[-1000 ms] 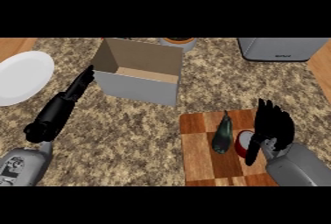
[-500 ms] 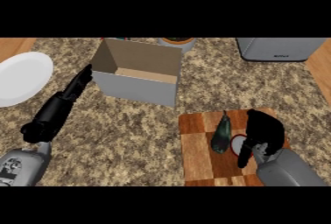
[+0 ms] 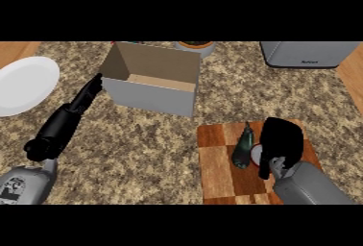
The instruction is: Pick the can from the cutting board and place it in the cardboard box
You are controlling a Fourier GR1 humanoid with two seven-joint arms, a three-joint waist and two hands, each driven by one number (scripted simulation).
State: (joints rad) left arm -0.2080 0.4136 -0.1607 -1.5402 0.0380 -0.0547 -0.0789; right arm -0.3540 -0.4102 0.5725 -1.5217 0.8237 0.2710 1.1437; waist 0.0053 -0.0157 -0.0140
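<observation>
White plate (image 3: pixel 25 85) at far left of the granite-patterned worktop (image 3: pixel 142 149), cut by the view's edge; left forearm comes up from the lower left corner, its left hand (image 3: pixel 83 98) black, fingers straight and held together, pointing up and right, holding nothing; fingertips just beside the left lower corner of the cardboard box (image 3: pixel 152 79), contact cannot be told; box stands open-topped near the middle of the upper worktop, tan inside, pale grey outer wall facing the viewer; behind the box, at the top edge, a round brown-rimmed pot (image 3: pixel 195 46), only partly in view; to the right and lower, a wooden cutting board (image 3: pixel 216 168) of light and dark blocks lies on the worktop, well apart from the box; on the board a dark green eggplant (image 3: pixel 244 148) lies lengthwise, stem toward the top of the view; just right of the eggplant a small pale round edge with a trace of red shows, the can (image 3: pixel 256 153), still on the board and mostly hidden; right hand (image 3: pixel 281 144) sits over it, fingers curled down round the can, thumb low at the board's side; right forearm, grey, enters from the lower right; at upper right a grey appliance (image 3: pixel 308 53) stands at the worktop's back edge.
</observation>
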